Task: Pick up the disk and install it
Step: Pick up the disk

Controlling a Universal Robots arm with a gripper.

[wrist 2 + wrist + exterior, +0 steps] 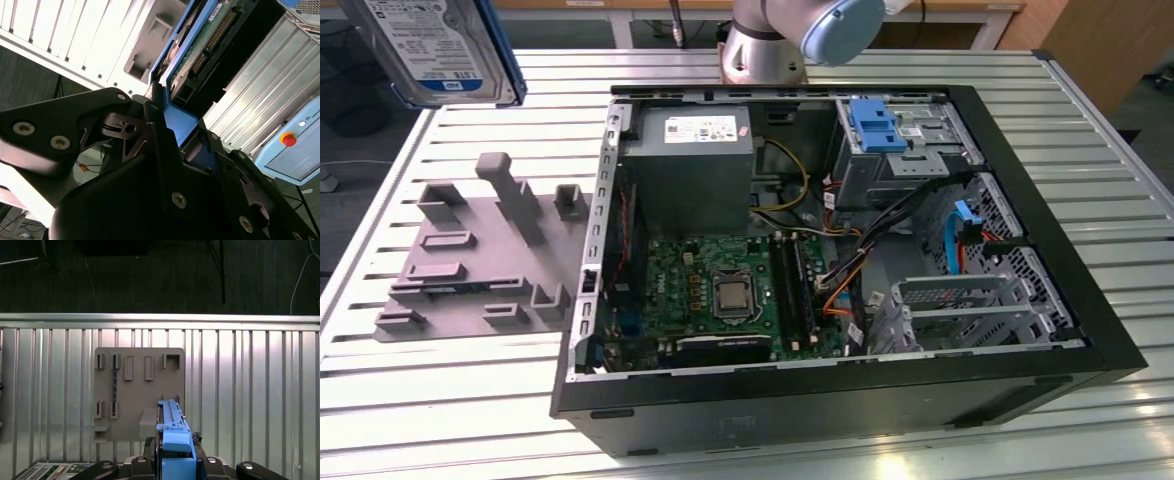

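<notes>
The disk (438, 48), a silver drive with a white-and-blue label in a blue frame, hangs high in the air at the exterior view's far left, above the table's corner. In the second wrist view my gripper (181, 127) is shut on the blue frame, and the disk's green circuit underside (200, 47) stretches away from the fingers. In the first wrist view the disk's blue frame edge (172, 422) stands up out of the gripper (175, 457), over the grey fixture plate (135, 390).
The grey fixture plate (474, 255) with upright pegs lies on the slatted table (400, 380). On the exterior view's right, the open computer case (1067, 340) holds a grey power supply (694, 155), a motherboard (720, 290), cables and a blue bracket (881, 125) in a drive bay. The arm's base (781, 35) stands behind it.
</notes>
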